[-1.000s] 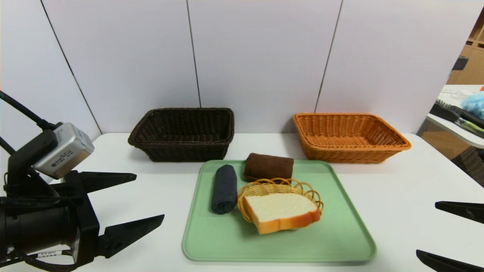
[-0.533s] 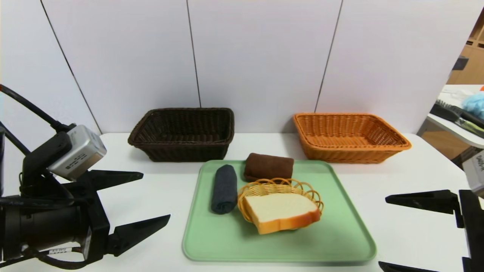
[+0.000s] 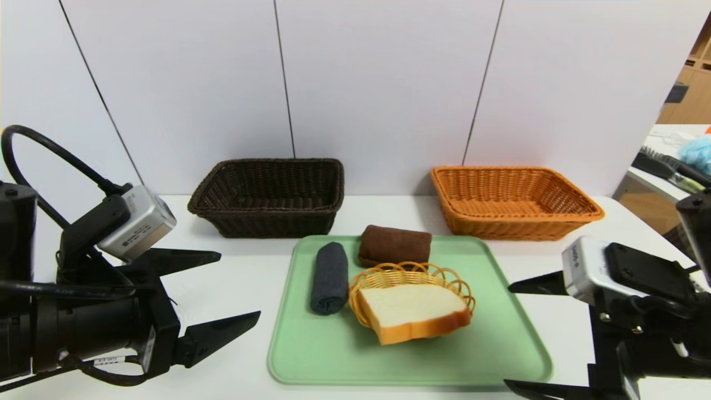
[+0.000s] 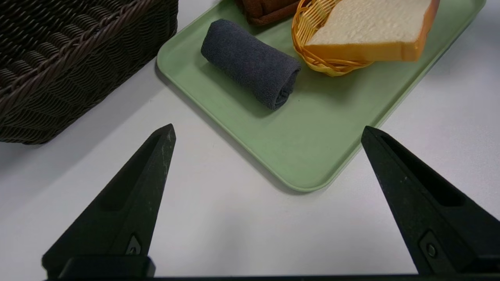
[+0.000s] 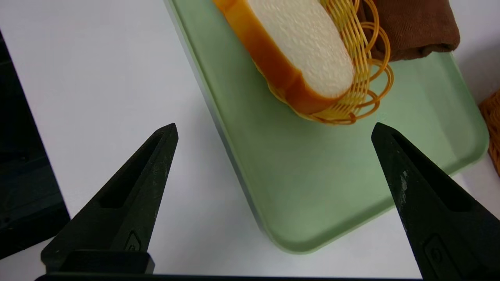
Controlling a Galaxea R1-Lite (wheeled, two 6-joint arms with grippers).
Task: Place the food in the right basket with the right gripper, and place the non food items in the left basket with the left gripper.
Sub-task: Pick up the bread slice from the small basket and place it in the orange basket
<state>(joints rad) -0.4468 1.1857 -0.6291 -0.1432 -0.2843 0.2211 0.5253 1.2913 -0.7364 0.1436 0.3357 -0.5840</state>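
Observation:
A slice of bread [image 3: 412, 310] [image 5: 300, 50] lies in a small yellow wicker dish [image 3: 411, 278] on a green tray [image 3: 500, 355]. A rolled dark grey towel [image 3: 330, 278] [image 4: 250, 62] and a rolled brown towel [image 3: 394, 245] [image 5: 414, 27] lie on the tray too. The dark brown left basket [image 3: 266, 197] and the orange right basket [image 3: 514, 201] stand empty behind the tray. My left gripper [image 3: 240, 286] [image 4: 267, 134] hovers open, left of the tray. My right gripper [image 3: 508, 336] [image 5: 273, 130] hovers open at the tray's near right corner.
The white table [image 3: 589, 261] ends at a white panel wall. A side table with clutter [image 3: 675, 178] stands off to the far right. In the right wrist view a dark edge [image 5: 23, 187] shows beyond the table's front.
Both arms have moved in toward the tray. The right gripper has come into view from the right edge. Both stay open; the things on the tray have not moved.

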